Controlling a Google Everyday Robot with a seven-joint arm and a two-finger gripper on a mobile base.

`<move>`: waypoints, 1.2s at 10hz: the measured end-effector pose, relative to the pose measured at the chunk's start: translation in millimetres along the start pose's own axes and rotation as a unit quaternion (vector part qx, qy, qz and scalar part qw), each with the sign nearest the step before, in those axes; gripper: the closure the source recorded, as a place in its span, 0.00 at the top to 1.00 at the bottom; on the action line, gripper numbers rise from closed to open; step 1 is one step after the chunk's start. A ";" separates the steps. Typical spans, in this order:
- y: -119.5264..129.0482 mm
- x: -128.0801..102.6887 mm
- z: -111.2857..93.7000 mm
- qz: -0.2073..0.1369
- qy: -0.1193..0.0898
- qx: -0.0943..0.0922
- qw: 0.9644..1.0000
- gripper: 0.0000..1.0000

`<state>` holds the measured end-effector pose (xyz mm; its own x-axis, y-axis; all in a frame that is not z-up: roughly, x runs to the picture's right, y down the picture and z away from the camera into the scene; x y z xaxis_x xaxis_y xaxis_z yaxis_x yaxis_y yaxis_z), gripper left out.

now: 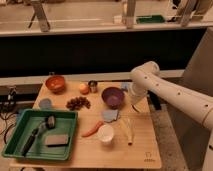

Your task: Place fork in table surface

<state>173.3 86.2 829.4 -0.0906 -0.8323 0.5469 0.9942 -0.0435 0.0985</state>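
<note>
A pale fork shows faintly against the wooden table, right of the white cup, its length running toward the front edge. My gripper hangs from the white arm that reaches in from the right. It is just above the fork's upper end, right of the purple bowl. I cannot tell whether the fork rests on the table or is held.
A green tray at the front left holds a brush and a sponge. On the table are an orange bowl, an orange, a metal cup, a dark bunch, a carrot and a grey-blue piece.
</note>
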 end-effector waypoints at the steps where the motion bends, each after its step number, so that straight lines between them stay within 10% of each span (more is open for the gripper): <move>1: 7.1 -4.1 8.5 0.004 -0.004 -0.001 1.000 0.00; 8: 31.9 -29.9 44.9 0.043 -0.056 -0.011 0.997 0.00; 12: 30.7 -33.8 56.3 0.046 -0.069 -0.006 0.997 0.32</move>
<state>203.6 144.1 860.8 -0.0061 -0.7493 0.6622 0.9992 0.0222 0.0343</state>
